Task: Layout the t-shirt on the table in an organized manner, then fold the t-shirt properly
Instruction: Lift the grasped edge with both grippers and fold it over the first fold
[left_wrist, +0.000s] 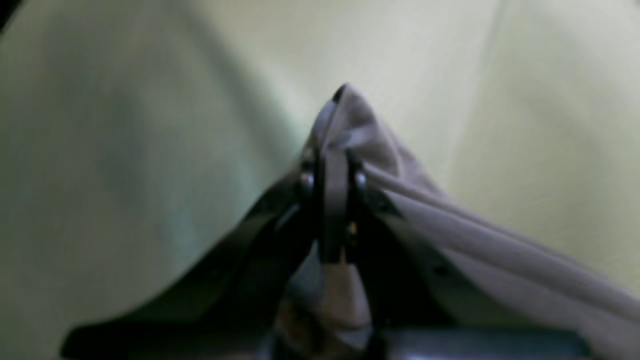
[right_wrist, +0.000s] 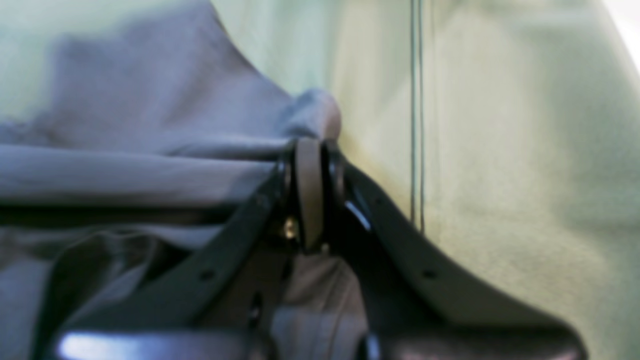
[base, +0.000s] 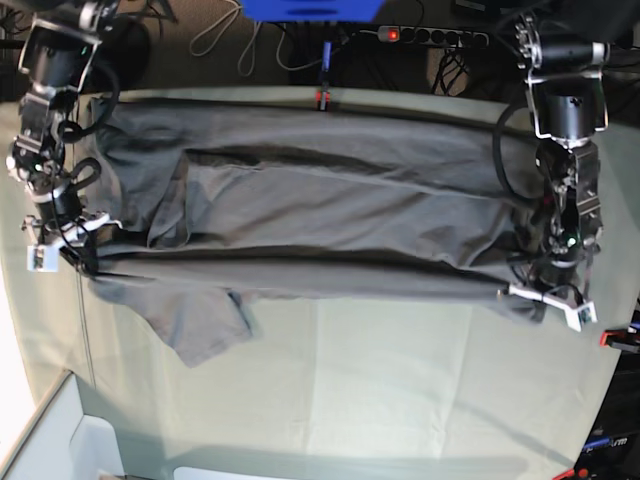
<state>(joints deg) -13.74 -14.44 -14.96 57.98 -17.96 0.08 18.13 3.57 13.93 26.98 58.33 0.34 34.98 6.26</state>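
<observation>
- The plain grey soft cotton t-shirt (base: 320, 215) is stretched wide across the big flat tabletop (base: 420, 380), which has a pale green creased cloth over it.
- The shirt lies on the far half of the tabletop, between the two arms. The near half shows only green cloth.
- The left claw (left_wrist: 334, 150) is closed tight on a bunch of the grey shirt. A little peak of cloth sticks up past its tips, and long folds of shirt run away to one side.
- In the base view the left claw (base: 545, 292) is at the right end of the shirt, pinching the near edge.
- The right claw (right_wrist: 310, 150) is closed tight on the shirt too. A small grey lump of cloth pokes out above its tips.
- In the base view the right claw (base: 75, 240) is at the left end of the shirt.
- The near edge of the shirt runs almost straight between the two claws.
- One short sleeve (base: 195, 320) hangs out past that edge near the right claw and lies flat on the green cloth.
- Long creases run across the shirt from one end to the other.
- A small red clamp (base: 321, 98) sits at the far edge of the tabletop, and another red clamp (base: 617, 338) sits at the edge near the left arm.
</observation>
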